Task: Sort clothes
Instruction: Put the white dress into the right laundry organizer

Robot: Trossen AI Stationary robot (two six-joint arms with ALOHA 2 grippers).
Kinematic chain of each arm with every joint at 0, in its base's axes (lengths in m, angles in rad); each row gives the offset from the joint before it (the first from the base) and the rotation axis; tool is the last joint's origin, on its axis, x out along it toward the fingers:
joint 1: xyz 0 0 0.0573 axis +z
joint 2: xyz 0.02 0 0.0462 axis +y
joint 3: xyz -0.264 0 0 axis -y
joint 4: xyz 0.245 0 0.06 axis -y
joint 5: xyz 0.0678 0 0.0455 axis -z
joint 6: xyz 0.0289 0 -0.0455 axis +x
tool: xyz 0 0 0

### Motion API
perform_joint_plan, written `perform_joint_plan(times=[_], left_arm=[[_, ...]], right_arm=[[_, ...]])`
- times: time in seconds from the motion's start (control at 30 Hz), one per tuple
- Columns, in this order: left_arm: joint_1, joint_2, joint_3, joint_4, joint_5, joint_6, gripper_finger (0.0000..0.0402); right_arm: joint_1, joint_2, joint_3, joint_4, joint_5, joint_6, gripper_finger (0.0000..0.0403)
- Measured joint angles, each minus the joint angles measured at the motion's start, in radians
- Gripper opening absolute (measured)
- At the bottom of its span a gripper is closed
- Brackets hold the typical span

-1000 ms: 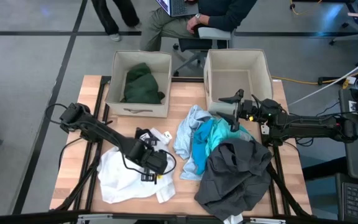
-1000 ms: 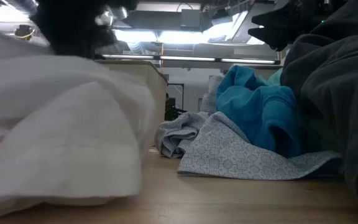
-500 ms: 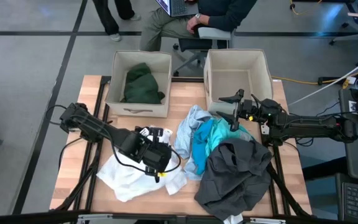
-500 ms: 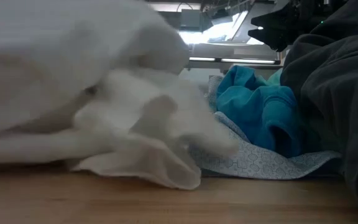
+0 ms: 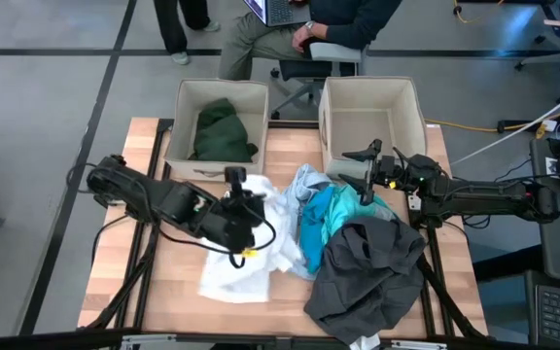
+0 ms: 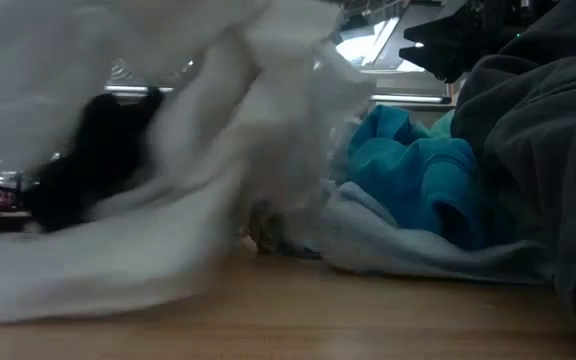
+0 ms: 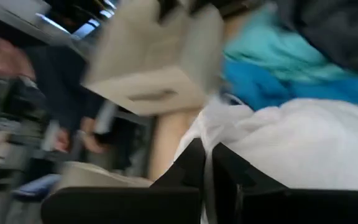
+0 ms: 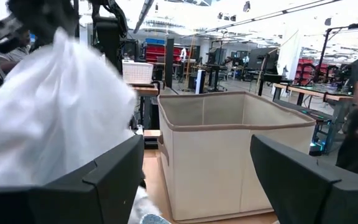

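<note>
1. Two beige bins stand at the far edge of the wooden surface point(image 5: 124, 282); the left bin point(image 5: 185, 160) holds one dark green garment point(image 5: 224, 131), and the right bin point(image 5: 408, 107) shows only its bare floor.
2. Four more garments lie on the surface near the right bin: one pale blue garment point(image 5: 304, 182), one blue garment, one turquoise garment point(image 5: 324, 219) and one dark grey garment point(image 5: 372, 267).
3. The white garment runs lengthwise from the front of the surface up toward the left bin, its top bunched at the left tool point(image 5: 236, 199), which is pressed together on the cloth.
4. The right tool point(image 5: 366, 167) hovers just in front of the right bin, fingers spread, holding nothing.
5. A second earlier the white garment lay spread flatter, farther from the right bin; now it is lifted and drawn over beside the pale blue garment.
</note>
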Motion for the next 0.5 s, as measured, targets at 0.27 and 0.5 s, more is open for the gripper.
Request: perform_joint_plan(times=[0.27, 0.5], left_arm=[[0.039, -0.04, 0.003, 0.194, -0.051, 0.199, 0.0003], [0.096, -0.035, 0.002, 0.369, -0.044, 0.353, 0.0005]], right_arm=[[0.0, 0.0, 0.0, 0.076, -0.126, 0.054, 0.0298], [0.001, 0.0, 0.0, 0.135, -0.229, 0.134, 0.0298]])
